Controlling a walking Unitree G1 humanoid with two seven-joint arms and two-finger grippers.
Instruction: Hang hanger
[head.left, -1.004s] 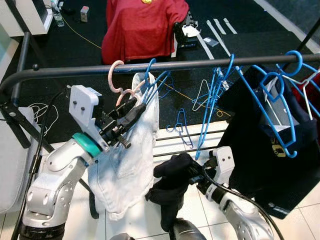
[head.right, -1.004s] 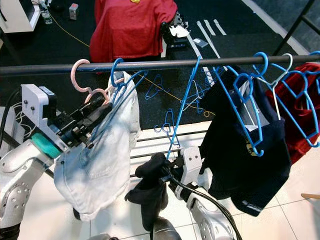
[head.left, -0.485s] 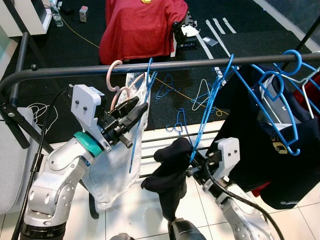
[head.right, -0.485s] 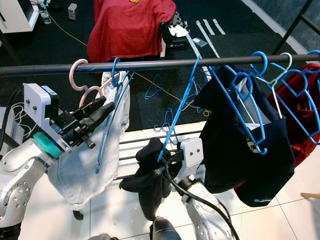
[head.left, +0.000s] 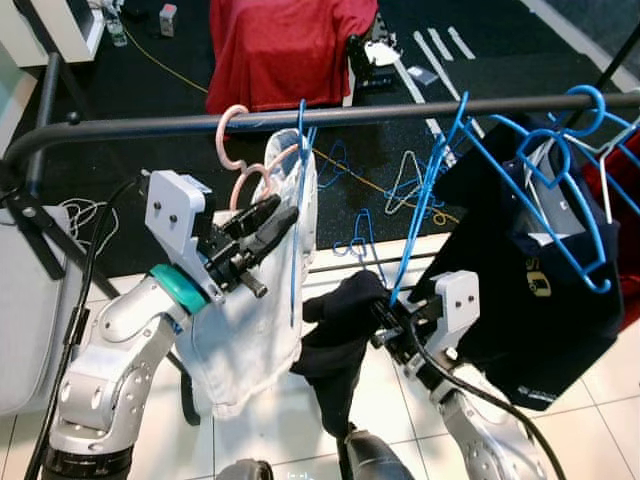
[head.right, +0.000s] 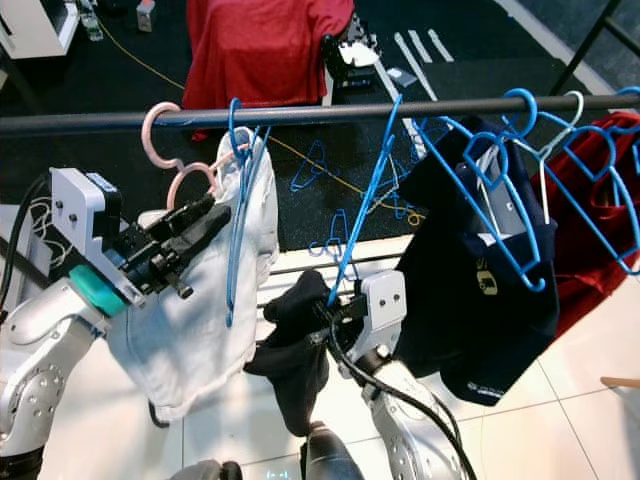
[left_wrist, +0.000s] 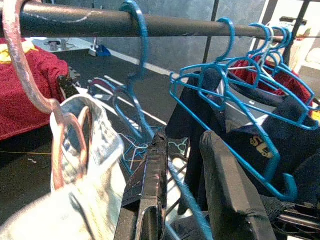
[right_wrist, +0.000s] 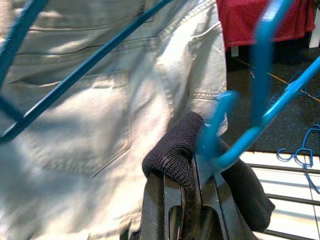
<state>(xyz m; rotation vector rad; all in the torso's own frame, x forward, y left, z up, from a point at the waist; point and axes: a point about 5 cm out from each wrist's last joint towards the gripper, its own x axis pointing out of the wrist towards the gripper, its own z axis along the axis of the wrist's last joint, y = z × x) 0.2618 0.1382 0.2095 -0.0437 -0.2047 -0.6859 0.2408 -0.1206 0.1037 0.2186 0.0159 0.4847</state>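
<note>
Your left gripper (head.left: 283, 212) has let go, fingers apart; the blue hanger (head.left: 298, 200) now hangs free. Right gripper (right_wrist: 186, 165) stays clamped on black cloth (head.left: 335, 325).

Black mat (head.left: 150, 90) beyond, white tiled floor (head.left: 610, 380) — glossy

The rail (head.left: 330, 113) is seen as dark matt metal, faintly scuffed. The blue hanger (head.left: 296, 215) on it looks like smooth glossy plastic, and the pink hanger (head.left: 236, 150) beside it has a paler, slightly mottled plastic sheen. The jeans (head.left: 245, 330) are of pale, washed denim with visible stitched seams. A black ribbed knit cloth (right_wrist: 176, 150) is pinched in the right claw (right_wrist: 187, 167), whose fingers are matt black. The floor tiles (head.left: 610, 385) appear white and glossy.
</note>
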